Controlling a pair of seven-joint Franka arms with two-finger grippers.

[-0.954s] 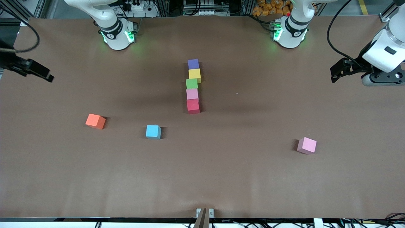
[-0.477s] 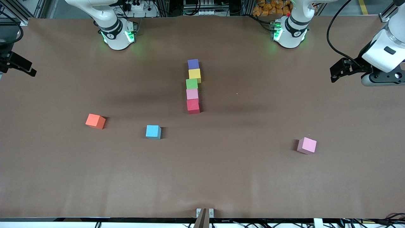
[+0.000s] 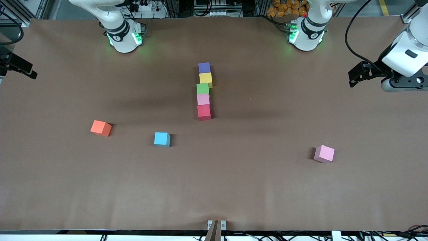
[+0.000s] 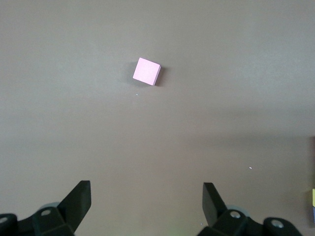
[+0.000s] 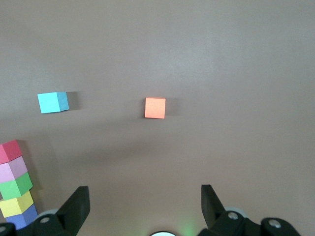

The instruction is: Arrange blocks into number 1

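Observation:
Five blocks form a touching column mid-table: purple (image 3: 204, 67) nearest the bases, then yellow (image 3: 206, 79), green (image 3: 202, 88), pink (image 3: 203, 99) and red (image 3: 204, 112). The orange block (image 3: 100, 128) and light blue block (image 3: 162, 139) lie loose toward the right arm's end. A second pink block (image 3: 324, 154) lies loose toward the left arm's end. My right gripper (image 5: 145, 199) hangs open and empty over the table's edge, with the orange block (image 5: 155, 107) and light blue block (image 5: 53, 102) in its view. My left gripper (image 4: 146, 196) hangs open and empty at its own end, seeing the loose pink block (image 4: 146, 72).
The brown table cover (image 3: 254, 187) spreads wide around the blocks. The right arm's base (image 3: 123, 36) and the left arm's base (image 3: 306, 35) stand along the edge farthest from the camera. A small metal bracket (image 3: 216, 225) sits at the nearest edge.
My right gripper has drawn back outward toward its end of the table, then held almost still. The left arm and all blocks have not visibly moved.

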